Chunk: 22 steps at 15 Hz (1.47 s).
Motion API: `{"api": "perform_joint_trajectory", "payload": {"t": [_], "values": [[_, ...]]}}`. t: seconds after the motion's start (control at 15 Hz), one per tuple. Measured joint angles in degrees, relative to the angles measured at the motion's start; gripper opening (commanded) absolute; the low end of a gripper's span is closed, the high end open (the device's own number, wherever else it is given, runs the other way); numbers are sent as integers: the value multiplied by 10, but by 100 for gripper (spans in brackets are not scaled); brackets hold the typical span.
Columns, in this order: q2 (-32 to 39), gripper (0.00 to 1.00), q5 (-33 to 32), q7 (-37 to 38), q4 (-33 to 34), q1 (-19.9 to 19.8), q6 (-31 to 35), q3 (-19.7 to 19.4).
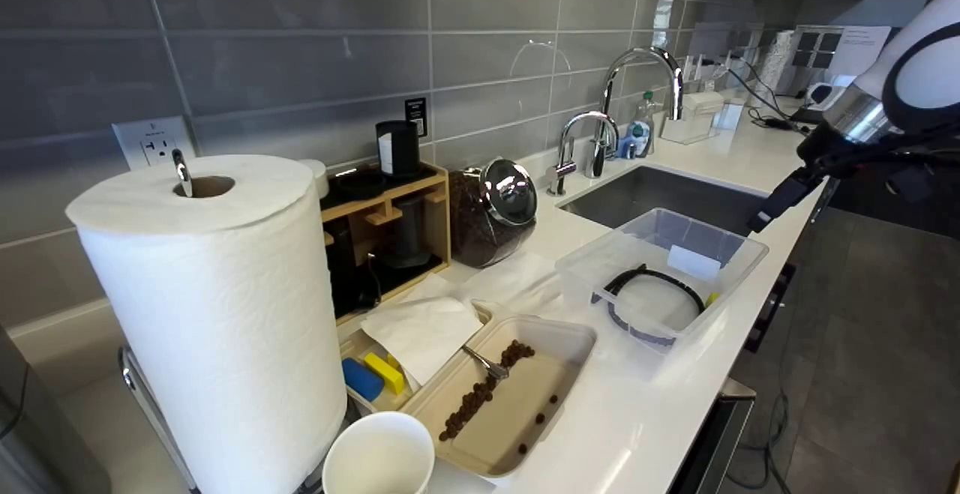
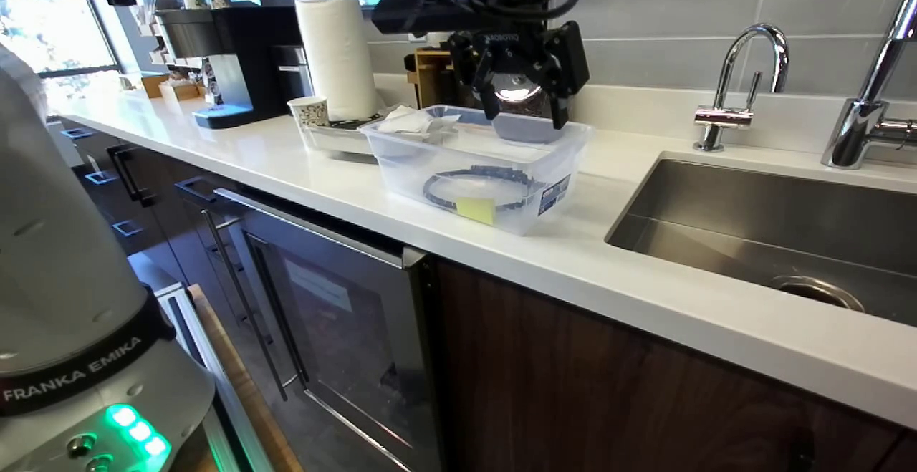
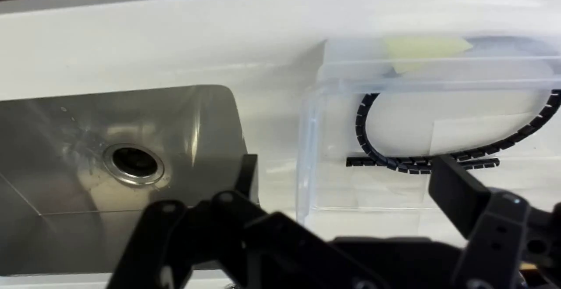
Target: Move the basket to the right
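The basket, a pale translucent plastic tub, stands upright on the white counter and shows in both exterior views [image 1: 686, 228] [image 2: 405, 171]. A loop of black segmented tubing [image 2: 437, 189] lies in it, and a yellow-green bit [image 2: 475, 209] shows at its front wall. My gripper [image 2: 525, 115] is open and empty over the tub's sink-side end. In the wrist view my gripper's fingers [image 3: 346, 168] are wide apart, with the basket's end rim [image 3: 309, 148] between them. One finger is over the sink edge, the other over the tub's inside. The fingers appear above the rim, not touching it.
A steel sink [image 2: 716, 243] with a chrome faucet [image 2: 723, 117] lies beside the basket. A shallow tray [image 1: 555, 333] with brown bits, a paper towel roll [image 1: 217, 314], a glass jar [image 1: 487, 232] and a wooden box [image 1: 442, 217] stand on the other side. The counter's front edge [image 2: 573, 289] runs close by.
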Motion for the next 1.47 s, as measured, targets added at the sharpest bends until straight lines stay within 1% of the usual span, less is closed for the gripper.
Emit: {"api": "perform_joint_trajectory", "payload": {"t": [0.2,0.27,0.33,0.4,0.53,0.8,1.07,1.27,1.47], "values": [[50,100,57,-61,31,35,3,-20],[67,100,76,-71,43,41,-4,-22],[86,100,88,-72,59,41,-24,-21],[104,100,94,-72,75,41,-43,-20],[128,100,100,-72,95,41,-55,-20],[138,100,102,-72,102,41,-56,-20],[146,100,116,-75,110,19,-59,6],[176,100,136,-87,139,12,-73,15],[212,100,140,-103,176,-3,-109,30]]}}
